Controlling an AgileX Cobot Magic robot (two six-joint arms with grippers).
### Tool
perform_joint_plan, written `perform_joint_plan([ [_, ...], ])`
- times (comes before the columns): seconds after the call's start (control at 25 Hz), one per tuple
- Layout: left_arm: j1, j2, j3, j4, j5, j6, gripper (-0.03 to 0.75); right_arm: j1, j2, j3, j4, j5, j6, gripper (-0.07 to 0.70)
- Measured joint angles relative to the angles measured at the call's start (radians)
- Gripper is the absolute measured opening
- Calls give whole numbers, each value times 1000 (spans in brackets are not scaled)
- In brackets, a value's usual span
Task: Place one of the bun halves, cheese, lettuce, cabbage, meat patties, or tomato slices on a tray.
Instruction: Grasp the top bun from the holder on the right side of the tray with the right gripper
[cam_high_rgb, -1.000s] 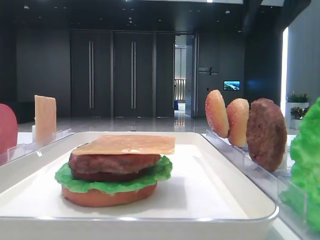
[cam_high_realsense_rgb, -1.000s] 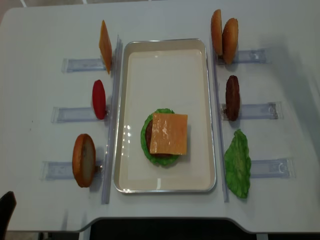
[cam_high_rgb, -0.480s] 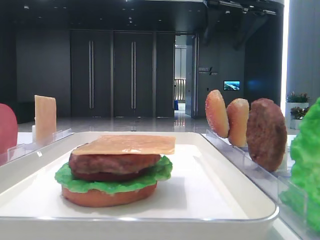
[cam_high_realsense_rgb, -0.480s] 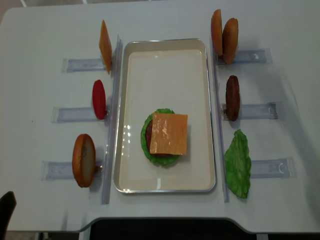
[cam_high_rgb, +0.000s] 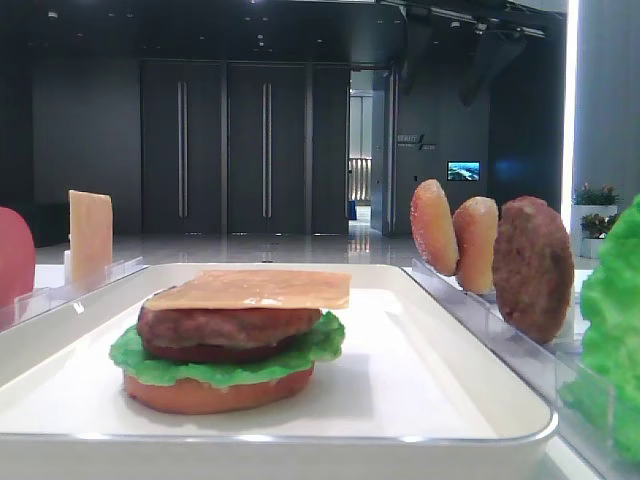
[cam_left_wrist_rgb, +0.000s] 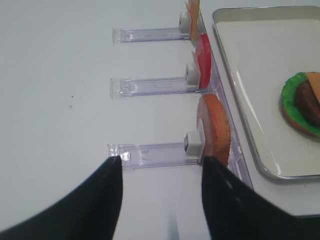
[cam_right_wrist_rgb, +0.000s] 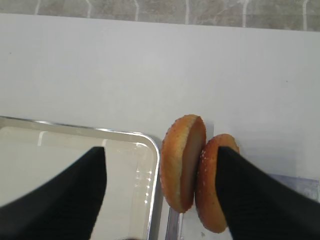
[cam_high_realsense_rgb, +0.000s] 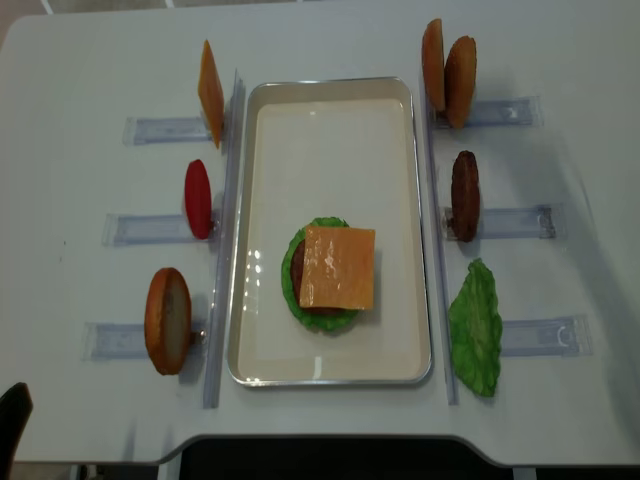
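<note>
Two bun halves stand on edge, touching, in the back right rack, both sesame-dotted. My right gripper (cam_right_wrist_rgb: 160, 150) hovers above them, open, its fingers well apart and holding nothing. The white tray (cam_high_realsense_rgb: 330, 130) holds a stack topped by a cheese slice (cam_high_realsense_rgb: 338, 266), over a patty (cam_high_rgb: 225, 330), lettuce (cam_high_rgb: 225, 365) and a bottom bun (cam_high_rgb: 215, 393). My left gripper (cam_left_wrist_rgb: 161, 161) stays open and empty at the front left, beside a bun half (cam_left_wrist_rgb: 215, 127) in its rack.
Clear racks flank the tray. On the left stand a cheese slice (cam_high_realsense_rgb: 210, 93) and a tomato slice (cam_high_realsense_rgb: 198, 198). On the right stand a patty (cam_high_realsense_rgb: 465, 195) and a lettuce leaf (cam_high_realsense_rgb: 475, 328). The table's front edge (cam_high_realsense_rgb: 330, 440) is near.
Dark parts of the right arm have come into view at the top right of the high exterior view. The food and the tray have not moved.
</note>
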Motion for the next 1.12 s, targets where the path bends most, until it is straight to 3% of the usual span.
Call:
perform_joint_plan([
  [1.12,0,0,0,0,0,0,391,27,130,0,-20,-10,3,448],
])
